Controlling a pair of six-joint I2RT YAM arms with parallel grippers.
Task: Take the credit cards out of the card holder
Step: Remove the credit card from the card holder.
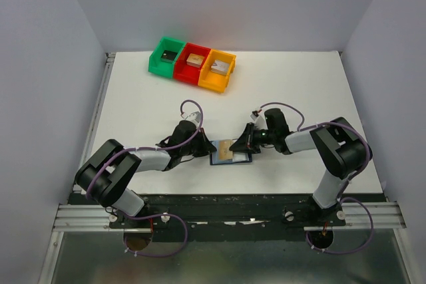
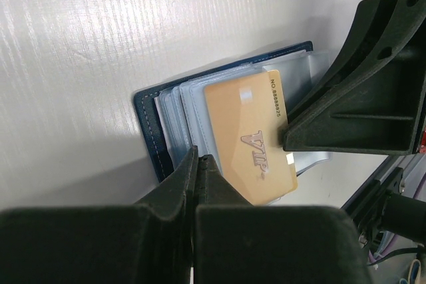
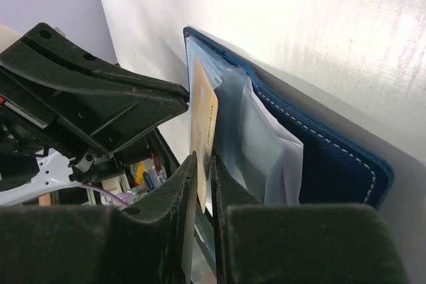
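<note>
Card holder (image 2: 148, 121) lies open on the white table (image 2: 80, 44), towards the near side and between both grippers. We see the navy cover underneath and the light-blue pockets fanned on top.

Left gripper (image 2: 198, 164): jaws fully closed, no gap. Its tips sit on the holder's pocket edge, just beside the tan-gold card (image 2: 246, 134). We can't tell whether any pocket material is pinched between them.

Right gripper (image 3: 202, 171): jaws narrow, clamped on the tan-gold card. In the right wrist view the card runs edge-on between the 2 fingers. In the left wrist view 1 right finger lies on the card's printed face at its outer edge.

Tan-gold card: "VIP" face up, overlapping the pockets, with 1 end sticking out past the holder's edge. It is lifted off the pocket stack on the gripped side. We can't tell if its far end is in a pocket.

1 pale card (image 3: 283, 147) sits in a pocket behind it.

At the far side of the table are 3 bins in a touching row: green bin (image 1: 154, 64), red bin (image 1: 180, 71), orange bin (image 1: 212, 84). Each has 1 small block inside. All are well apart from the holder.
</note>
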